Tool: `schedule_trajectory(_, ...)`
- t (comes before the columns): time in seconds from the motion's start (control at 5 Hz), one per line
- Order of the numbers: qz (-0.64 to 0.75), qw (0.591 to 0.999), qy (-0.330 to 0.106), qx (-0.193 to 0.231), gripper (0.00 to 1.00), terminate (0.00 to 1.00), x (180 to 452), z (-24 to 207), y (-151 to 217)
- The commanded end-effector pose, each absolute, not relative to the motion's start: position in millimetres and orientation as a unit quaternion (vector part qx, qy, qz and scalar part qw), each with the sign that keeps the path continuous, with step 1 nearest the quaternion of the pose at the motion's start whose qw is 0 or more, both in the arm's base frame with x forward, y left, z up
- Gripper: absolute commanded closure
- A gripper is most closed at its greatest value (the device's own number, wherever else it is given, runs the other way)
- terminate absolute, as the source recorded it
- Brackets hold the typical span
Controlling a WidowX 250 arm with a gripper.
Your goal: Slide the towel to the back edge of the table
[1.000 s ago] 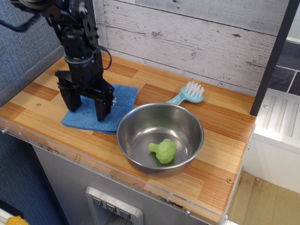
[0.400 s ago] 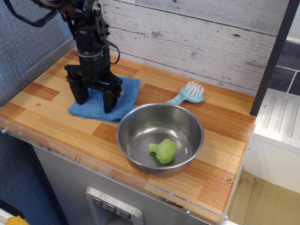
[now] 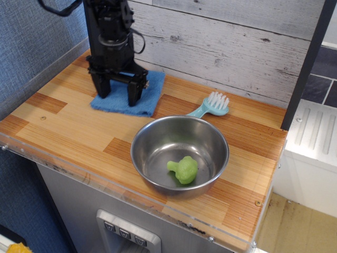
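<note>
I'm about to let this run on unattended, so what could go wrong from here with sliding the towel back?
1. The gripper stands open with its fingertips on the towel; the soft cloth may bunch or slip out instead of sliding.
2. The plank wall rises close behind, so pushing further may bring the arm against it.

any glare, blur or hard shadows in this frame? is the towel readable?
observation.image view: soft, even light, no hard shadows. The steel bowl carries bright reflections on its rim and inner wall, but the green toy inside is clear. The towel is sharp, partly hidden by the black pincer. The acrylic front rim of the table shows faint sheen. Slight motion blur on the arm.
</note>
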State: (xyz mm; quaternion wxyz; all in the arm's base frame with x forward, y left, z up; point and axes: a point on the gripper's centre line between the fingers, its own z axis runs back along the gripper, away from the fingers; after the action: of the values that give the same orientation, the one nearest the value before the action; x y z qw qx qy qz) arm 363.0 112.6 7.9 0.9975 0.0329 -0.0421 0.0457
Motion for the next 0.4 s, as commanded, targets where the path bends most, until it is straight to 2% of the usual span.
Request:
schedule_trajectory(0.0,0.035,0.997,-0.057,0.031,0.00,0.00,393.4,14.3,102.2)
schedule_trajectory(0.2,0.033,0.997,-0.064,0.035,0.00,0.00,390.7,23.0,103.7)
